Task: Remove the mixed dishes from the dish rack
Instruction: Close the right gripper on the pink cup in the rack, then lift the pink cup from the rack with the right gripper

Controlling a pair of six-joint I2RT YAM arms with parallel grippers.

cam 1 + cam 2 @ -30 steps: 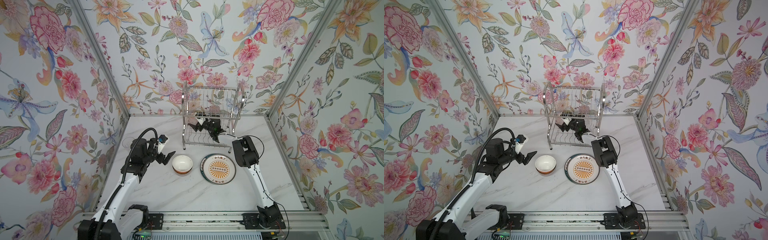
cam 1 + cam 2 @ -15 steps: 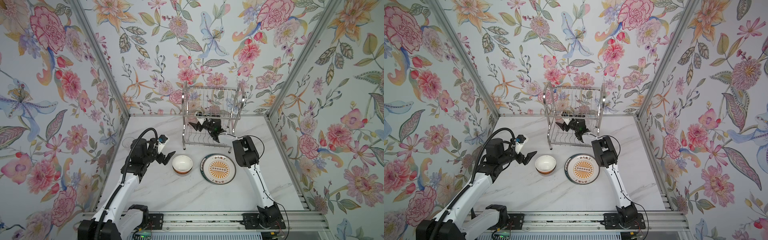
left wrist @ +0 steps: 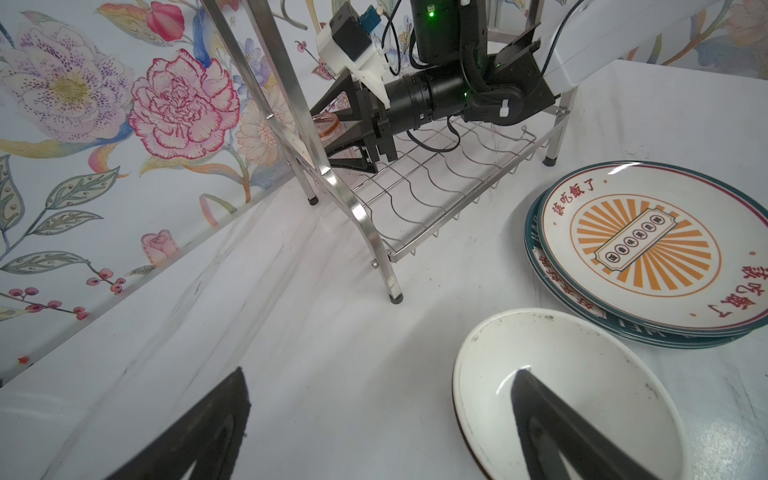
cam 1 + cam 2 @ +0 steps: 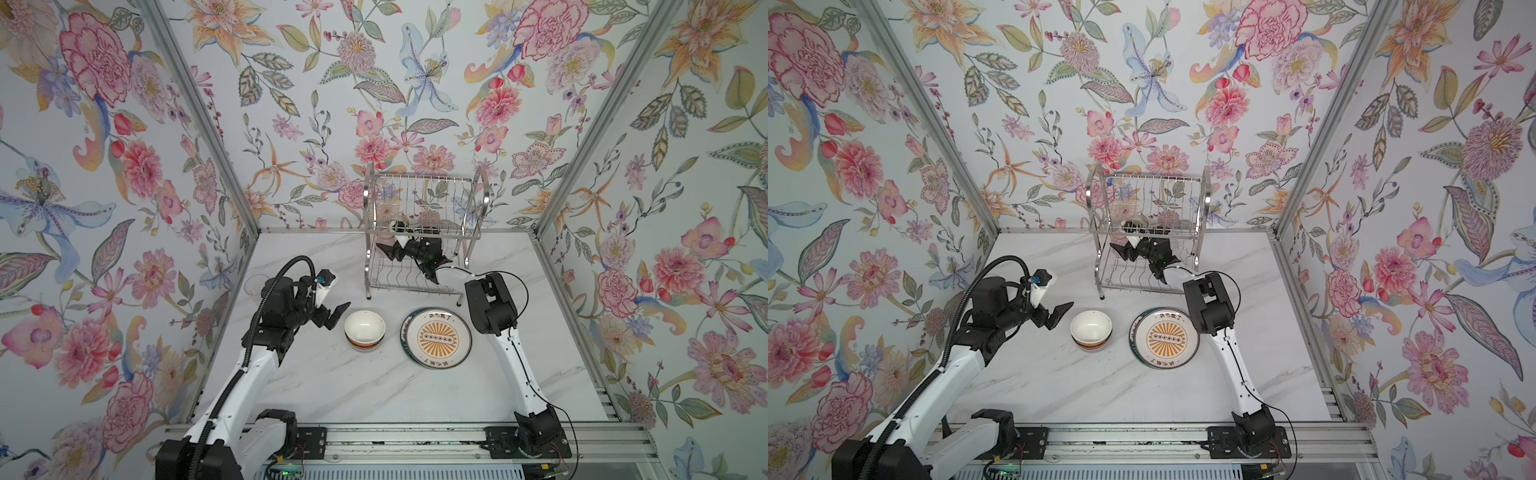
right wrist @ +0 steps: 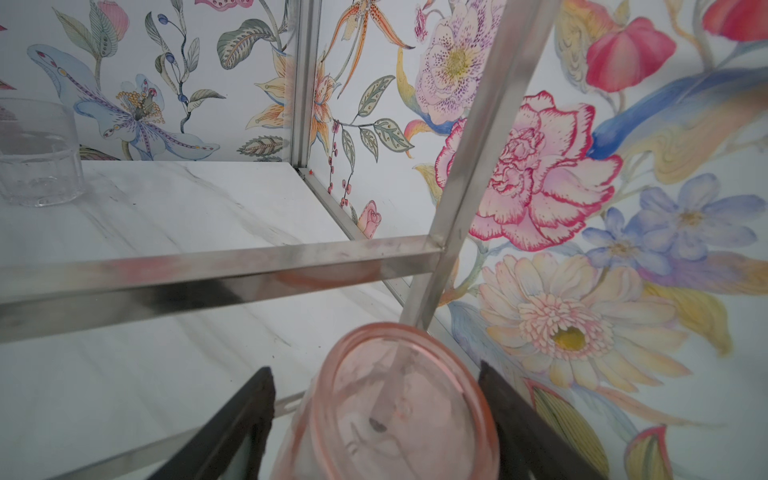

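Left gripper (image 4: 336, 316) hovers with jaws wide apart beside the stacked bowls (image 4: 365, 330) and plates (image 4: 436, 338), already unloaded onto the table (image 4: 332, 386). Farther back, right gripper (image 5: 374, 370) straddles a pink glass (image 5: 399, 407) in the lower tier of the dish rack (image 4: 419, 195); cannot tell whether it is clamped. Next move probably needs a firm grip, then withdrawal clear of the frame.

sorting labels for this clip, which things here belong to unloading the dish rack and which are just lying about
Job: dish rack, pink tumbler between right fingers, clear tumbler, stacked bowls, stacked plates.
Not the job: marble table, floral walls, front rail.
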